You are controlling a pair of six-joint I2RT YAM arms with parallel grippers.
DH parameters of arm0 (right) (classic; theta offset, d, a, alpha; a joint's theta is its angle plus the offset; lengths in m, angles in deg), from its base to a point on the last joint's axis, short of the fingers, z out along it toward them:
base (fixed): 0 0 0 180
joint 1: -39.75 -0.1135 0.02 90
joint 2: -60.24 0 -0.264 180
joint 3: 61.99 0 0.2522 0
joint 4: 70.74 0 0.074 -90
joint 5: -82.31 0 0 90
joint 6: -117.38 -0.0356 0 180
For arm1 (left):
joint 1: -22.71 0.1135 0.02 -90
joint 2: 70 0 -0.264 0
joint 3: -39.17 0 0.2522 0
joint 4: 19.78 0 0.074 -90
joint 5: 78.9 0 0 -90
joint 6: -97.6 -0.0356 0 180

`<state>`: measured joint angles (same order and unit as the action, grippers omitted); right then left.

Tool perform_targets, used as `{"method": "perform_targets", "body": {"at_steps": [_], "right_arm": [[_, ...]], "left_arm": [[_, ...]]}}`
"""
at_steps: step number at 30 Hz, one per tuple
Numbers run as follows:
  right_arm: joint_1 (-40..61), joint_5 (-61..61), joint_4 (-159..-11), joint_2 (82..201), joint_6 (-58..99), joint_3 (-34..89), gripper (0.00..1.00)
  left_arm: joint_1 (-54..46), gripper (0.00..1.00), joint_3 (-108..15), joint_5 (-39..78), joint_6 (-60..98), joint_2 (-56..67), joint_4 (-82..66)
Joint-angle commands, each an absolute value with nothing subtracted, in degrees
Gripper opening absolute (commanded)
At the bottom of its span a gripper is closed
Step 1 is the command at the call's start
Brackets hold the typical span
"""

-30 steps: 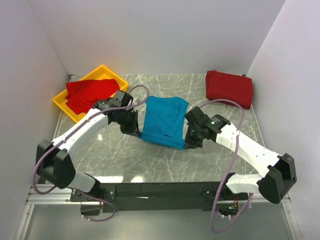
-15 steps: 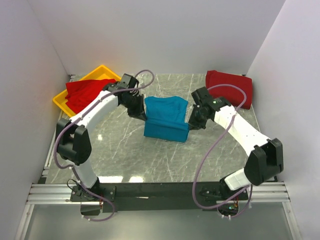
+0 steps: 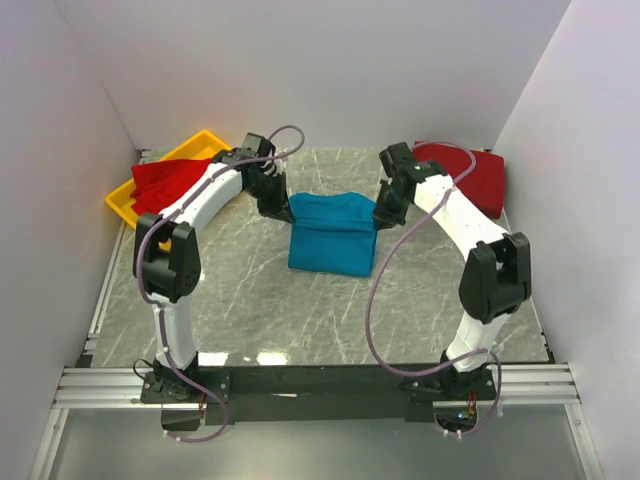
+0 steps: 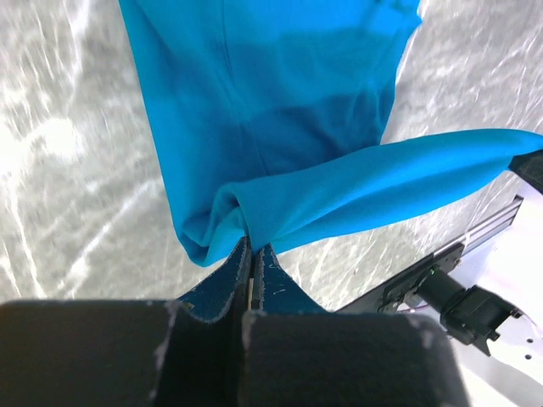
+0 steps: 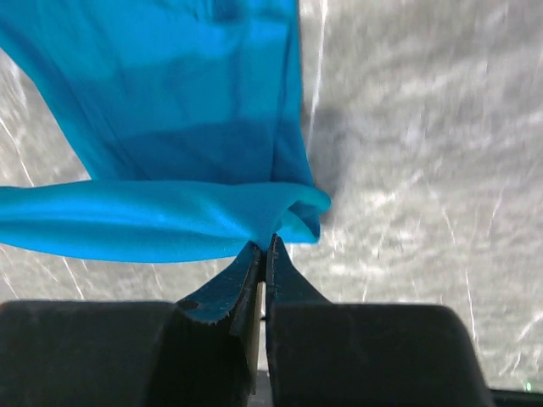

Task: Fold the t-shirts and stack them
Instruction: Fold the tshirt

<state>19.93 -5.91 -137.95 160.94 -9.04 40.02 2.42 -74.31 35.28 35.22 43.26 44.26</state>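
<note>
A teal-blue t-shirt (image 3: 332, 234) lies part-folded at the table's middle, its near edge lifted between both grippers. My left gripper (image 3: 283, 209) is shut on its near left corner (image 4: 246, 222). My right gripper (image 3: 381, 216) is shut on its near right corner (image 5: 284, 216). In both wrist views the held edge stretches over the lower layer (image 4: 263, 93) (image 5: 187, 93). A folded red t-shirt (image 3: 466, 176) lies at the far right. A crumpled red t-shirt (image 3: 170, 182) lies in the yellow tray (image 3: 122, 202). No green t-shirt is in view.
The grey marble table (image 3: 250, 300) is walled by white panels on three sides. The arm bases and a black rail (image 3: 320, 380) line the near edge. Purple cables (image 3: 372, 300) loop off both arms.
Both grippers have carried the teal-blue t-shirt's edge away from the bases toward the far side. The shirt now lies doubled over, shorter and squarer. Both arms are stretched farther out.
</note>
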Motion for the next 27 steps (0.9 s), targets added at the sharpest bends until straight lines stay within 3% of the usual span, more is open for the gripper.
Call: {"method": "perform_targets", "body": {"at_steps": [1,27], "right_arm": [[21.8,-7.9,-139.3,163.2,-6.5,45.8,0.00],[26.9,-2.4,-142.6,186.4,-1.9,68.5,0.00]], "left_arm": [[3.6,0.00,-79.3,35.9,33.4,45.6,43.9],[8.8,0.00,-93.2,39.4,38.0,61.7,39.9]]}}
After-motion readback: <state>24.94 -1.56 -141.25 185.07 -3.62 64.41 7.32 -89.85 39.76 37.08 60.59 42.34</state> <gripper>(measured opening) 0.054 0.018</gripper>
